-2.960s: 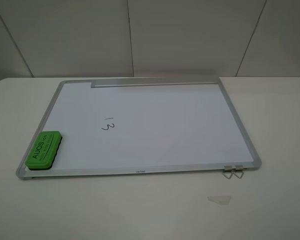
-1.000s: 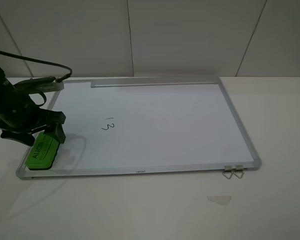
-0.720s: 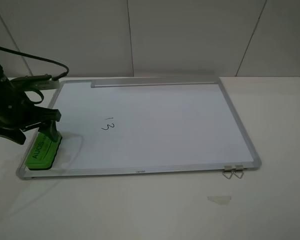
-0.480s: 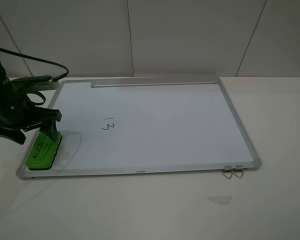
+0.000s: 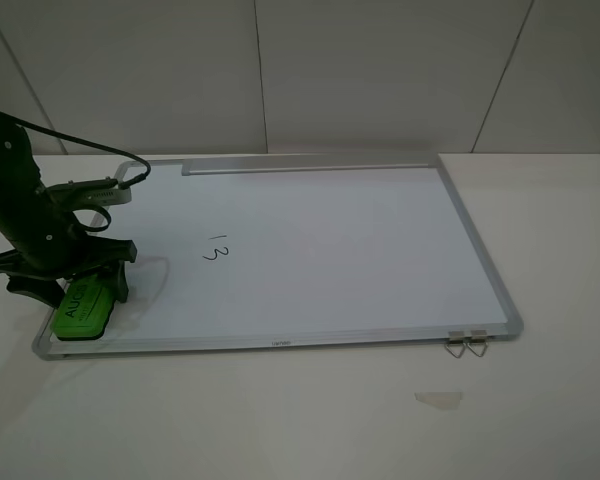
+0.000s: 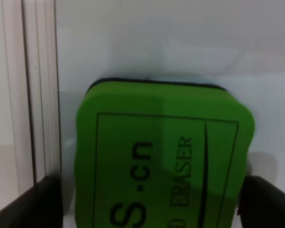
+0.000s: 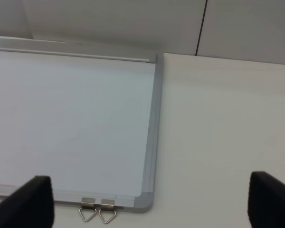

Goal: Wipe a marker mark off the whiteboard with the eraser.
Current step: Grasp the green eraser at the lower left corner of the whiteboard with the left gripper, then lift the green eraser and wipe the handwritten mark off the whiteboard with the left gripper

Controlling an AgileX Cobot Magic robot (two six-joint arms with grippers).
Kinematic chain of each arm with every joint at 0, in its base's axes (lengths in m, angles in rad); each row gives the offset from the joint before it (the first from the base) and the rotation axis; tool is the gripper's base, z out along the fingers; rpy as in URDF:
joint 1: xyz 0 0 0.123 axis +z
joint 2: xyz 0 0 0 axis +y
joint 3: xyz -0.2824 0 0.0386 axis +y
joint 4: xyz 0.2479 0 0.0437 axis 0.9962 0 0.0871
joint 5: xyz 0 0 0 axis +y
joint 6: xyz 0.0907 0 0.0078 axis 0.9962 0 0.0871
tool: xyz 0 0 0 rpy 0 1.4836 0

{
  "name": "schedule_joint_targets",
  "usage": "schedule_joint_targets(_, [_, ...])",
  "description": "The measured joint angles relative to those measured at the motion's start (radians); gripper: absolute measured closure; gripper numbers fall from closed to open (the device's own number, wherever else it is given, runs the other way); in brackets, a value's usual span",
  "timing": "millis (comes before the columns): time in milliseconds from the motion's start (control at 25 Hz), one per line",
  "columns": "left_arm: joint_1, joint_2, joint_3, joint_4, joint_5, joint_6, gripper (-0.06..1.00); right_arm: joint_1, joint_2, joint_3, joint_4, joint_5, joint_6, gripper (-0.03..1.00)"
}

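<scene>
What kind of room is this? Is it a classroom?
Probably a robot test lab, not a classroom: the whiteboard lies flat on a plain white table, blank wall panels stand behind, and a robot's left gripper straddles the eraser.

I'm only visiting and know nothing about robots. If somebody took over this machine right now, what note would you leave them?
Left gripper: down over the eraser, one finger on each side. It does not pinch the block yet.
Right gripper: open, holding nothing, its camera facing the whiteboard corner with the two clips.
The eraser lies flat on the board's near left corner.
The marker mark sits left of the board's middle, apart from the eraser, and is not yet wiped.
Done: the reach to the eraser.
Left: grip it, bring it to the mark, rub the mark off.
</scene>
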Motion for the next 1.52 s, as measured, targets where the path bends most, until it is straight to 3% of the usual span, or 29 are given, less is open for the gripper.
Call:
schedule_joint_targets(200, [-0.004,0.002,-0.003,-0.006,0.012,0.0,0.2,0.0,0.0,0.0,0.0,0.0,0.0,0.15])
schedule_joint_targets(360, [-0.004,0.004,-0.004,-0.012,0.031,-0.001,0.35,0.0,0.0,0.0,0.0,0.0,0.0,0.15])
schedule_joint_targets(800, [-0.004,-0.002,-0.006,-0.031,0.051,0.024,0.35,0.0,0.0,0.0,0.0,0.0,0.0,0.15])
schedule_joint_targets(1040, [-0.005,-0.085,-0.016,-0.043,0.14,0.064,0.35,0.0,0.0,0.0,0.0,0.0,0.0,0.15])
schedule_joint_targets(1320, [-0.005,-0.153,-0.223,-0.053,0.327,0.146,0.35,0.0,0.0,0.0,0.0,0.0,0.0,0.15])
schedule_joint_targets(1520, [-0.005,-0.115,-0.404,-0.091,0.431,0.266,0.35,0.0,0.0,0.0,0.0,0.0,0.0,0.15])
